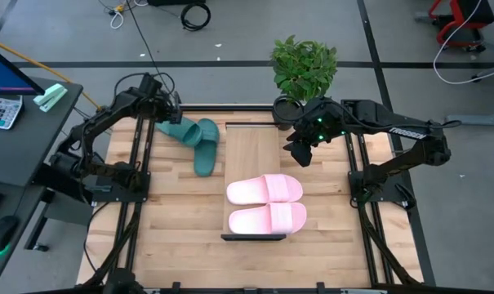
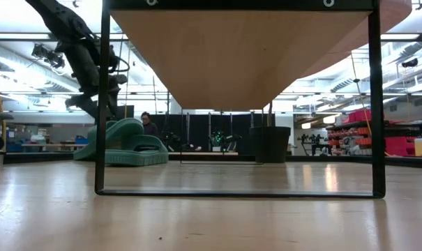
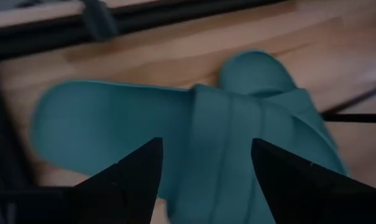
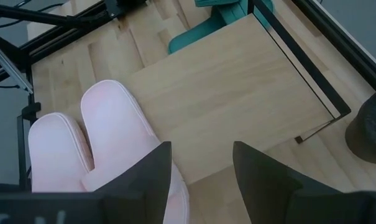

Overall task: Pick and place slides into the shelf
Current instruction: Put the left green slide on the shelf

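From overhead, two pink slides (image 1: pixel 265 203) are lying side by side on the shelf (image 1: pixel 251 151), two teal slides (image 1: pixel 195 139) are sitting just left of it. Through the left wrist camera, the left gripper (image 3: pixel 205 165) is hovering wide open over a teal slide. Through the right wrist camera, the right gripper (image 4: pixel 201 163) is hanging open and empty above the shelf.
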`<state>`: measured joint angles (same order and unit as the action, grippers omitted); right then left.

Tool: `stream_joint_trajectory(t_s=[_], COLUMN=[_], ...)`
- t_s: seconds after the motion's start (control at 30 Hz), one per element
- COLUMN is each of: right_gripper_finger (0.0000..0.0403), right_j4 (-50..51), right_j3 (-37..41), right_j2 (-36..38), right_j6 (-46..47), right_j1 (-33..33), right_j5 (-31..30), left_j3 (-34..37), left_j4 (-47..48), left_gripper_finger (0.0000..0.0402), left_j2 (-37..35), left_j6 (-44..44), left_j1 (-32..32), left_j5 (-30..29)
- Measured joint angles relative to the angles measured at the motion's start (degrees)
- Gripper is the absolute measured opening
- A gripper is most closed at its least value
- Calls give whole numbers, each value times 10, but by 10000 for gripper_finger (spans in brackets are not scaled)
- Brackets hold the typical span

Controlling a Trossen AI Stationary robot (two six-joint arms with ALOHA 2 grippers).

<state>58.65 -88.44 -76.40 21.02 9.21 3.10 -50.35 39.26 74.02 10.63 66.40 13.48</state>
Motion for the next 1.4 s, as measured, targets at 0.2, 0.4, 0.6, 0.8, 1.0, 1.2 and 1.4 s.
stream_joint_trajectory(t_s=[0.2, 0.4, 0.6, 0.8, 1.0, 1.2, 1.4], right_gripper_finger=[179, 179, 179, 179, 179, 178, 178], right_j4=[0, 0, 0, 0, 0, 0, 0], right_j3=[0, 0, 0, 0, 0, 0, 0], right_j2=[0, 0, 0, 0, 0, 0, 0], right_j6=[5, 6, 10, 10, 9, 9, 9], right_j1=[0, 0, 0, 0, 0, 0, 0], right_j5=[3, 4, 4, 4, -4, -6, -6], left_j3=[0, 0, 0, 0, 0, 0, 0], left_j4=[-4, -4, -4, -5, -6, -17, -12], left_gripper_finger=[247, 245, 239, 158, 22, 9, 6], left_j2=[36, 62, 62, 62, 62, 62, 46], left_j6=[-14, -24, -27, -33, -70, -68, -64], left_j1=[17, 17, 17, 16, 16, 16, 16], left_j5=[77, 74, 76, 68, 52, 52, 52])
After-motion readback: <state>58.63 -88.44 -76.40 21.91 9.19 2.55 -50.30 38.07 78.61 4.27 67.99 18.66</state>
